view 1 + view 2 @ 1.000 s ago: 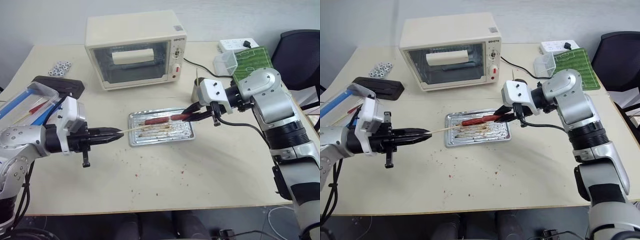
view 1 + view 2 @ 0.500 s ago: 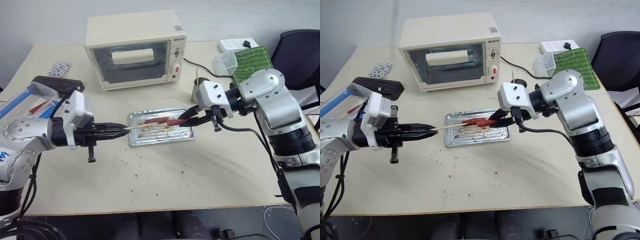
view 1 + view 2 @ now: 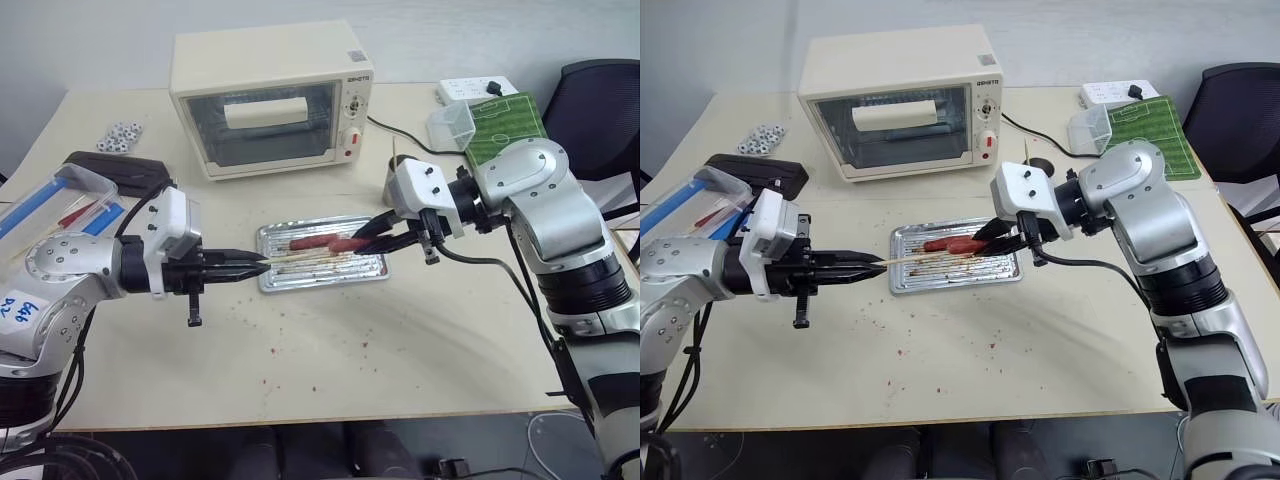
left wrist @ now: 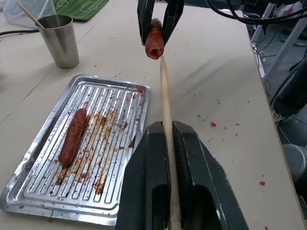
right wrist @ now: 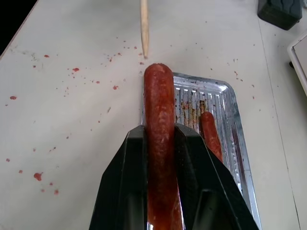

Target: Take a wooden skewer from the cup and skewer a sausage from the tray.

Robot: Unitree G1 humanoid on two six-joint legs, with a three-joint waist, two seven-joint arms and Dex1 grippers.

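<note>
Sausage (image 5: 159,143) is reddish-orange, glossy, finger-length, rounded at the free end; right hand (image 3: 385,234) is clamped on it, both fingers tight on its sides, with the free end sticking out past the fingertips above the tray (image 3: 372,266). Skewer (image 4: 166,120) is a thin pale stick; left hand (image 3: 250,268) is fully closed on it, the stick running out between the fingertips toward the sausage.

Left wrist view: skewer tip sits just short of the sausage's end face, slightly under it, not yet in. That view also gives the second, darker sausage (image 4: 73,136) lying flat along the tray ridges beside the left hand, brown grease streaks on the ridged base, and the steel cup (image 4: 59,40) beyond the tray with another stick (image 4: 29,14) leaning in it.

Right wrist view: looks straight down the held sausage; skewer point is just past its end, roughly in line. Red specks dot the surface (image 5: 72,120) around it. Dark sausage shows just beside the right fingers, on the tray.

Head views: the two hands face each other across the tray, skewer spanning most of the gap. Toaster oven (image 3: 272,95) stands beyond the tray; cup is behind the right hand.
</note>
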